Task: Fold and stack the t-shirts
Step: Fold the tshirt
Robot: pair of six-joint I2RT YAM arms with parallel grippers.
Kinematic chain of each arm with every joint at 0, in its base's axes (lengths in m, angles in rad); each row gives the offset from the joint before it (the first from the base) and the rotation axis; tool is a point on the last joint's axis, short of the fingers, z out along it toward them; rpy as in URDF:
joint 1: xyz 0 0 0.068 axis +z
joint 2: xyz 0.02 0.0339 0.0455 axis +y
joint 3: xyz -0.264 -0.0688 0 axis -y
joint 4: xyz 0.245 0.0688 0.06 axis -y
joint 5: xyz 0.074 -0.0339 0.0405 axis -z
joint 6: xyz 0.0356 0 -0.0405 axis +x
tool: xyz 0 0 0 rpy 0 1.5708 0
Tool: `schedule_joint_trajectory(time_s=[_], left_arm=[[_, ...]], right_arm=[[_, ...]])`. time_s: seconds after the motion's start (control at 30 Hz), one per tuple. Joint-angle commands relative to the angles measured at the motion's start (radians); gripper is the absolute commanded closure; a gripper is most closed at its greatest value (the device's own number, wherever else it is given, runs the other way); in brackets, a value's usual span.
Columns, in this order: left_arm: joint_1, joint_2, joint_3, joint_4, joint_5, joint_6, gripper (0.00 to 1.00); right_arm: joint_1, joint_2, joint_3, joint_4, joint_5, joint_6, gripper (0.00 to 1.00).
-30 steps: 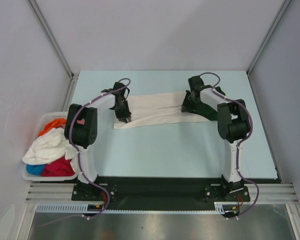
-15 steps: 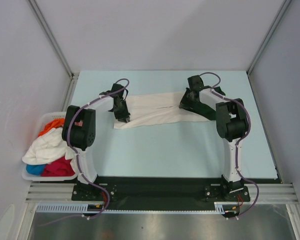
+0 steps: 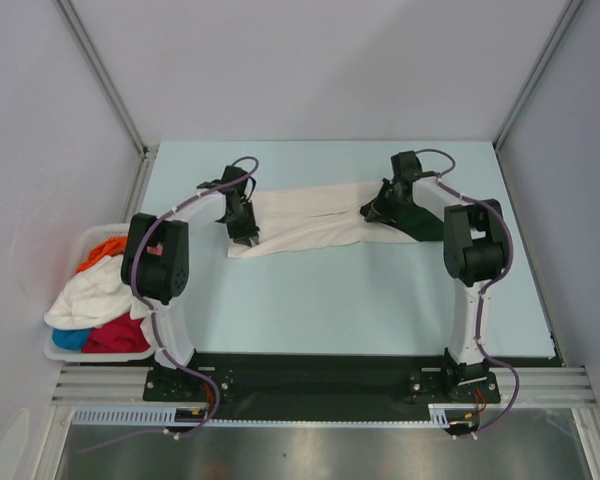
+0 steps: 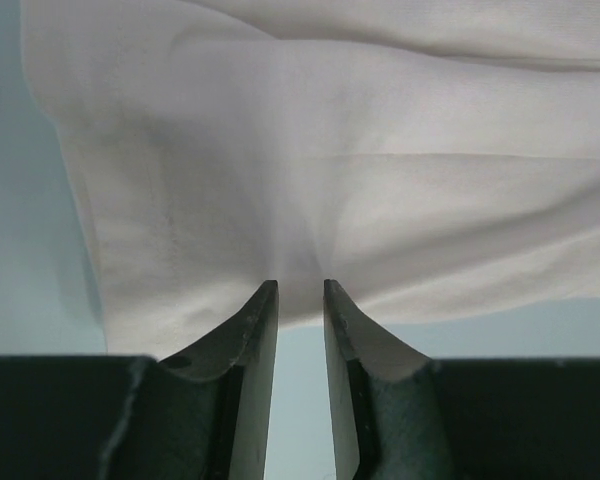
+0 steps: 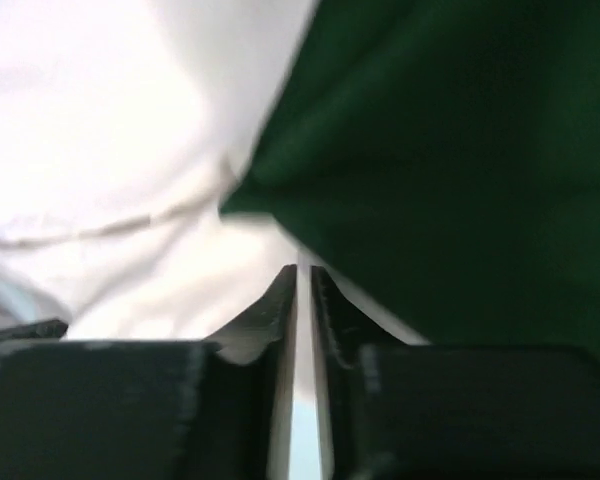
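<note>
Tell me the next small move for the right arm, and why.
Probably open the right gripper wide and lift it off the dark green sleeve: the cream t-shirt already lies stretched on the table, and the left gripper is slightly open at its other end, so nothing needs pulling.

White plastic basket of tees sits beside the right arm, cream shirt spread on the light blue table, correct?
No: the top external view shows the white plastic basket beside the left arm. The cream-white cloth t-shirt with dark green sleeves does lie spread on the light blue table.
</note>
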Motion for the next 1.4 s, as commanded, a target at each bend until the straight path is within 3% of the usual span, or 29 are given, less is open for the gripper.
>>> schedule_joint_trajectory(time_s=[0.0,0.03,0.13,0.2,0.3,0.37,0.47,0.63,0.8,0.97,1.1,1.37], left_arm=[[-0.014,-0.100,0.058,-0.038,0.001,0.047,0.69],[-0.020,-0.105,0.074,-0.039,0.012,0.050,0.68],[-0.037,-0.094,0.113,-0.041,0.057,0.049,0.67],[-0.049,-0.062,0.140,-0.039,0.092,0.046,0.67],[-0.067,-0.001,0.199,-0.030,0.180,0.035,0.67],[-0.080,0.025,0.217,-0.015,0.207,0.023,0.68],[-0.089,0.068,0.208,-0.004,0.201,0.024,0.69],[-0.084,0.090,0.099,0.007,0.117,0.065,0.71],[-0.072,0.099,0.027,0.031,0.018,0.133,0.73],[-0.064,-0.032,0.010,0.001,-0.008,0.150,0.72],[-0.064,-0.097,0.057,-0.050,-0.022,0.150,0.65],[-0.055,-0.001,0.179,-0.056,0.133,0.067,0.63]], right_arm=[[-0.032,-0.187,-0.045,-0.147,-0.112,-0.071,0.81],[-0.055,-0.212,-0.061,-0.148,-0.132,-0.078,0.69],[-0.106,-0.272,-0.122,-0.126,-0.188,-0.107,0.53],[-0.131,-0.269,-0.142,-0.076,-0.288,-0.124,0.50],[-0.157,-0.225,-0.173,0.020,-0.435,-0.110,0.52],[-0.158,-0.177,-0.185,0.086,-0.498,-0.092,0.59],[-0.169,-0.118,-0.226,0.146,-0.537,-0.075,0.79],[-0.235,-0.122,-0.389,0.217,-0.506,-0.101,0.92],[-0.338,-0.073,-0.423,0.221,-0.468,-0.154,0.96],[-0.342,-0.238,-0.418,0.042,-0.469,-0.164,0.96],[-0.324,-0.332,-0.400,0.016,-0.500,-0.136,0.91],[-0.140,-0.125,-0.254,0.169,-0.598,0.000,0.84]])
